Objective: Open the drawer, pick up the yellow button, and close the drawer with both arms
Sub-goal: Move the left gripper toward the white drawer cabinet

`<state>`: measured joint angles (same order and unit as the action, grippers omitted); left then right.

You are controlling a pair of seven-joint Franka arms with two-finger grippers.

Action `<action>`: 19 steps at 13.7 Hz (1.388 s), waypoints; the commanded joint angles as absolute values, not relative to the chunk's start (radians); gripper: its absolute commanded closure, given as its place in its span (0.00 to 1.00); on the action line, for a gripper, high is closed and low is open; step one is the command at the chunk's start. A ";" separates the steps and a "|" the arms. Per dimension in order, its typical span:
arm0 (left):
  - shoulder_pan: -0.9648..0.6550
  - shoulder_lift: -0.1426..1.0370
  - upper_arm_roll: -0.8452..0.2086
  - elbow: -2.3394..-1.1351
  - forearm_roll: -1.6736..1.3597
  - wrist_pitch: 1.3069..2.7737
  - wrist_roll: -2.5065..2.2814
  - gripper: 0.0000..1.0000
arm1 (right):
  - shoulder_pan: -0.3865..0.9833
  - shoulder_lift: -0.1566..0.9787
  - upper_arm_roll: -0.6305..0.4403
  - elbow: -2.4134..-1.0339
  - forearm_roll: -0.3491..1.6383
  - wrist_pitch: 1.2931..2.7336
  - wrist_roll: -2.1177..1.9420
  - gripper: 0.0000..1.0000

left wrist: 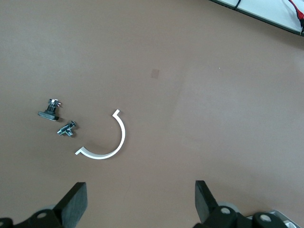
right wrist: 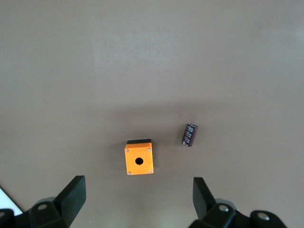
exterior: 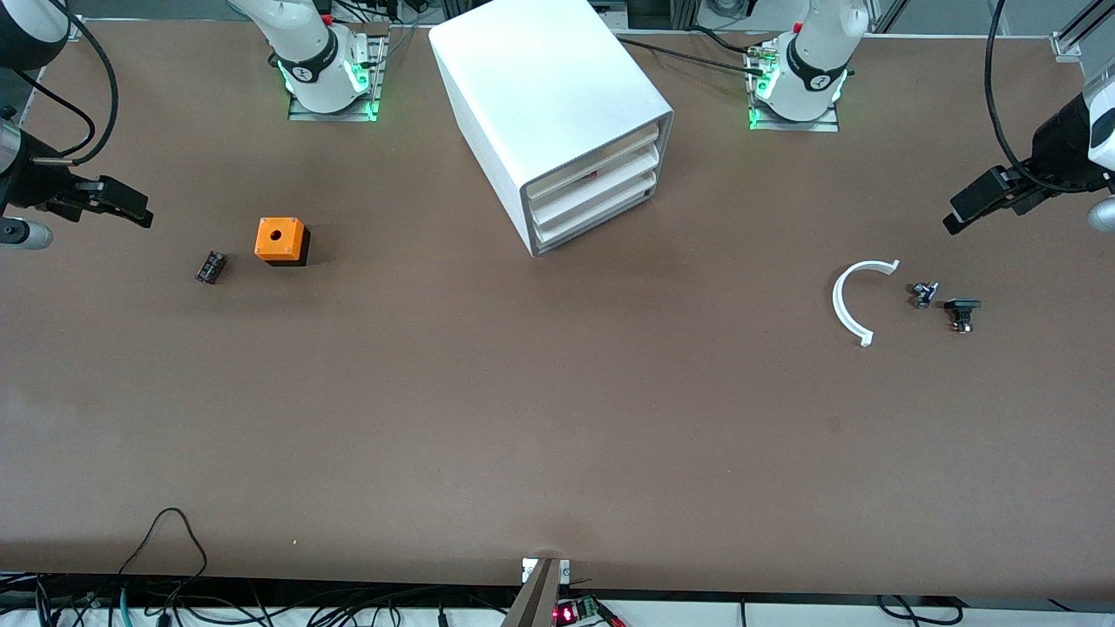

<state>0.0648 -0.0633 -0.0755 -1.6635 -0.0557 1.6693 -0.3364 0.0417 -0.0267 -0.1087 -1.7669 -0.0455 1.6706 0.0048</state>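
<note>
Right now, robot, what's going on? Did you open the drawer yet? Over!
Left gripper open, right gripper open, both waiting at table ends. Top drawer in cabinet not yet pulled out. Button not visible. Nothing in front of drawer.

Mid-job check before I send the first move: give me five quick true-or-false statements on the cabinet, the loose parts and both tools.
1. All three drawers of the cabinet are shut. True.
2. The left tool holds the white arc. False: it is open and empty, over the table above the arc.
3. The orange cube lies toward the right arm's end of the table. True.
4. The right tool is shut. False: it is open, with nothing between its fingers.
5. The button lies beside the cube. False: no button is in view; a small dark part lies there.
</note>
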 commanded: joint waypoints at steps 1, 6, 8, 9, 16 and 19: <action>0.068 -0.043 -0.078 -1.625 -0.064 1.640 -0.333 0.00 | 0.041 -0.055 -0.104 -1.792 -0.037 1.672 0.021 0.00; 0.066 -0.032 -0.080 -1.620 -0.061 1.641 -0.330 0.00 | 0.041 -0.055 -0.104 -1.790 -0.037 1.674 0.021 0.00; 0.061 -0.003 -0.089 -1.618 -0.061 1.641 -0.331 0.00 | 0.041 -0.055 -0.104 -1.790 -0.037 1.674 0.021 0.00; 0.061 0.005 -0.089 -1.617 -0.067 1.641 -0.331 0.00 | 0.041 -0.055 -0.104 -1.790 -0.037 1.675 0.021 0.00; 0.049 0.058 -0.136 -1.617 -0.075 1.628 -0.336 0.00 | 0.048 -0.054 -0.100 -1.784 -0.029 1.684 0.023 0.00; 0.052 0.078 -0.173 -1.608 -0.080 1.579 -0.337 0.00 | 0.048 -0.052 -0.100 -1.783 -0.029 1.684 0.023 0.00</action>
<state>0.0483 0.0523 -0.1611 -1.6462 -0.0598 1.6315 -0.3381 0.0444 -0.0281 -0.1008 -1.7668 -0.0450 1.6781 0.0052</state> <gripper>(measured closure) 0.000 0.000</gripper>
